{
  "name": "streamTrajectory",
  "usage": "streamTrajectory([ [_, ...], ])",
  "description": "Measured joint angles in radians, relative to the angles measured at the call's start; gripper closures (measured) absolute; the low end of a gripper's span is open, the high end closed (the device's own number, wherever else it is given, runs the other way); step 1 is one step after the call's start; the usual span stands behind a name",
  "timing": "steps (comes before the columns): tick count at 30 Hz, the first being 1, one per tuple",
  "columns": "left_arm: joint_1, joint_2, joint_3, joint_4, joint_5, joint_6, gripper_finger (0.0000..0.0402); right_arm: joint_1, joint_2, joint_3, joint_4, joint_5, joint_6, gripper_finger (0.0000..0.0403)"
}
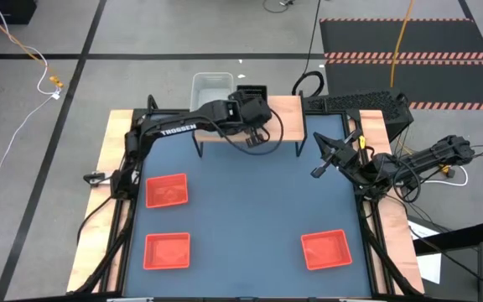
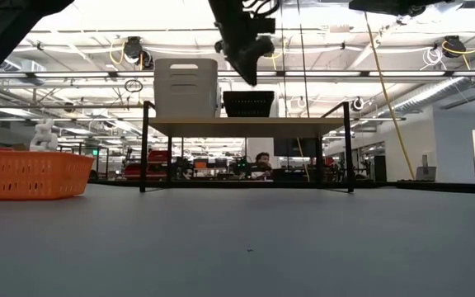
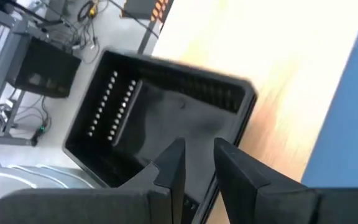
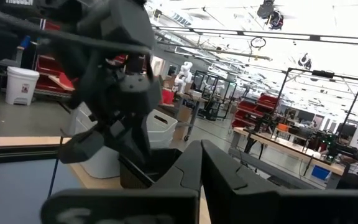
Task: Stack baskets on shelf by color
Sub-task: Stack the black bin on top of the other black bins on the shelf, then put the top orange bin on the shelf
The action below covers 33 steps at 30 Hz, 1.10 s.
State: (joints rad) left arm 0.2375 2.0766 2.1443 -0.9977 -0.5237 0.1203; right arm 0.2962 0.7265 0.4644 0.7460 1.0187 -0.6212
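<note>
A black basket (image 3: 160,118) stands on its base on the light-wood shelf (image 1: 288,107) at the table's far edge, right of a tall white stack of baskets (image 2: 185,87). My left gripper (image 3: 197,163) hangs just above the black basket (image 2: 248,103), slanting down. Its fingers are a narrow gap apart, with nothing between them. Three red baskets (image 1: 167,190), (image 1: 167,251), (image 1: 325,249) lie on the blue table top. My right gripper (image 1: 318,169) waits shut, raised over the table's right side.
The shelf stands on thin black legs (image 2: 144,148), with open space beneath it. To the right of the black basket the shelf board (image 3: 278,56) is bare. One red basket (image 2: 27,175) sits at the near left in the low view. Cables and a large black box lie beyond the table's far right corner.
</note>
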Motion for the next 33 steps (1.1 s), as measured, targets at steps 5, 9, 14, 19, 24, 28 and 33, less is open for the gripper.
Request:
streamTrajectory([
  [5, -0.046, 0.0, 0.068, -0.078, -0.001, 0.028, 0.0314, 0.0, 0.0, 0.0, -0.01, 0.0, 0.0, 0.0403],
  [9, -0.111, -0.053, 0.145, -0.276, 0.0, 0.053, 0.0314, 0.0, 0.0, 0.0, -0.021, 0.001, -0.003, 0.0403],
  [14, -0.221, -0.149, 0.153, -0.575, 0.181, -0.136, 0.0314, 0.0, 0.0, 0.0, -0.024, 0.002, -0.018, 0.0403],
  [19, -0.34, -0.218, 0.053, -0.581, 0.154, -0.677, 0.0314, 0.015, -0.006, 0.002, 0.014, 0.0, 0.054, 0.0403],
  [24, -0.387, -0.24, -0.193, -0.565, 0.197, -0.924, 0.0314, 0.08, -0.025, 0.019, 0.052, -0.001, 0.127, 0.0403],
  [28, -0.352, -0.263, -0.432, -0.576, 0.227, -1.036, 0.0314, 0.126, -0.057, 0.019, 0.051, 0.001, 0.089, 0.0402],
  [33, -0.241, -0.307, -0.663, -0.57, 0.302, -1.053, 0.0314, 0.15, -0.085, 0.019, 0.048, 0.007, 0.026, 0.0402],
])
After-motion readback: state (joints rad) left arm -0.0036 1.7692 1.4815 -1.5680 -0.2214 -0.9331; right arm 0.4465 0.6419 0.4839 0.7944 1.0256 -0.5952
